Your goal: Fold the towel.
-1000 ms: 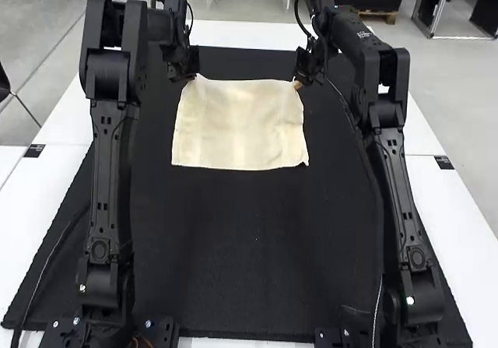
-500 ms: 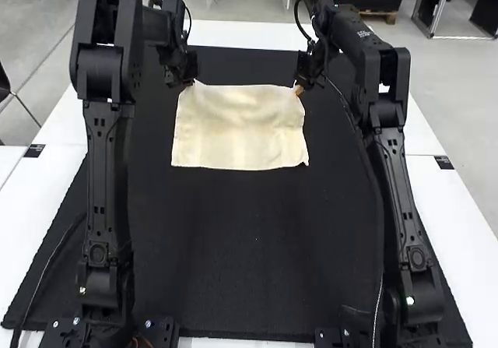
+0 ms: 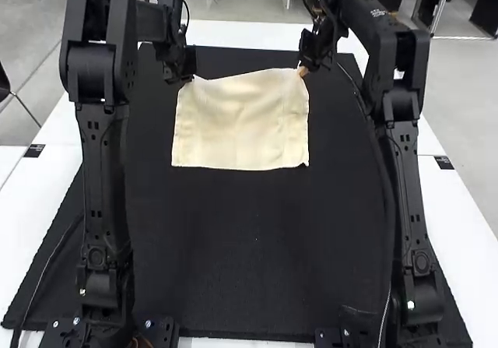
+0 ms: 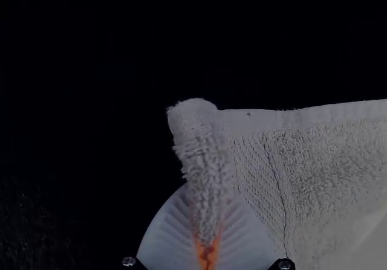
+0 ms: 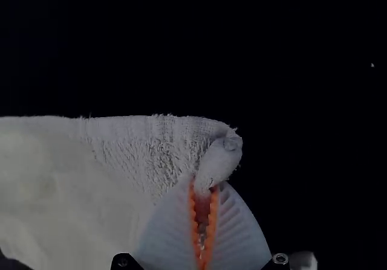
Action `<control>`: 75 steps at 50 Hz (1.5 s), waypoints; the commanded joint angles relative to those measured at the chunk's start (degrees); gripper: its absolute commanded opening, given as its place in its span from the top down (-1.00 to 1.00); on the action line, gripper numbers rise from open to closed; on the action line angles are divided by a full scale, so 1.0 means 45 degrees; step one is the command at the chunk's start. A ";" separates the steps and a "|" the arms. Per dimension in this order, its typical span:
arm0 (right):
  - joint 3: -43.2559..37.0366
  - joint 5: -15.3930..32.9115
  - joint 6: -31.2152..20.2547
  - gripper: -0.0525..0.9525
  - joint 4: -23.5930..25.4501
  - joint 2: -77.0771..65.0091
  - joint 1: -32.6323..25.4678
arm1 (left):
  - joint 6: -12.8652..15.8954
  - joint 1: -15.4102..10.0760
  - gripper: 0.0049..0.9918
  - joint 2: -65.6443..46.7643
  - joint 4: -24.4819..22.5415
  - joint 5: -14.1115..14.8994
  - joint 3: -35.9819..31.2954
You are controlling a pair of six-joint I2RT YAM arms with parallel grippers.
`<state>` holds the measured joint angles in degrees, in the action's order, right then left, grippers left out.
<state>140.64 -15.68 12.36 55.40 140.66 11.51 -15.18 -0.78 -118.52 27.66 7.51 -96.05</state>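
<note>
rough, matt cloth towel [image 3: 241, 126]

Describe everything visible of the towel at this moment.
The cream towel looks like terry cloth, with fuzzy loops and a flatter band along its edge. It is spread in one layer as far as can be seen, its far edge held up and its near part on the black mat, toward the far side. The left gripper pinches its far left corner, the right gripper its far right corner. Its near edge runs nearly straight.

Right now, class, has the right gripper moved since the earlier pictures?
Yes: in the high view, the right gripper appears nearer the far edge of the black mat.
</note>
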 commanded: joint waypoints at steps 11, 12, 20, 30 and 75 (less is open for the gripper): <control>-0.2288 0.0008 -0.0110 0.93 -0.0748 -0.1941 -0.0077 | 0.0170 -0.0062 0.95 0.1045 -0.0053 0.0265 0.0212; -0.2483 0.0008 -0.0110 0.93 -0.0826 -0.2059 -0.0077 | 0.0170 -0.0062 0.95 0.1064 -0.0033 0.0265 0.0231; -0.4280 0.0126 -0.0071 0.93 -0.1685 -0.2957 -0.0077 | 0.0170 -0.0081 0.95 0.1220 -0.0033 0.0265 0.0524; -0.6116 0.0204 0.0027 0.93 -0.2545 -0.3875 -0.0077 | 0.0190 -0.0081 0.95 0.1338 0.0006 0.0226 0.0856; -0.9202 0.0731 0.0339 0.93 -0.4576 -0.5301 0.0158 | 0.0190 -0.0257 0.95 0.1787 0.0006 0.0207 0.2282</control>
<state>100.44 -13.45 13.34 35.70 121.32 11.64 -15.18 -1.89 -114.30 27.99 8.19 -85.95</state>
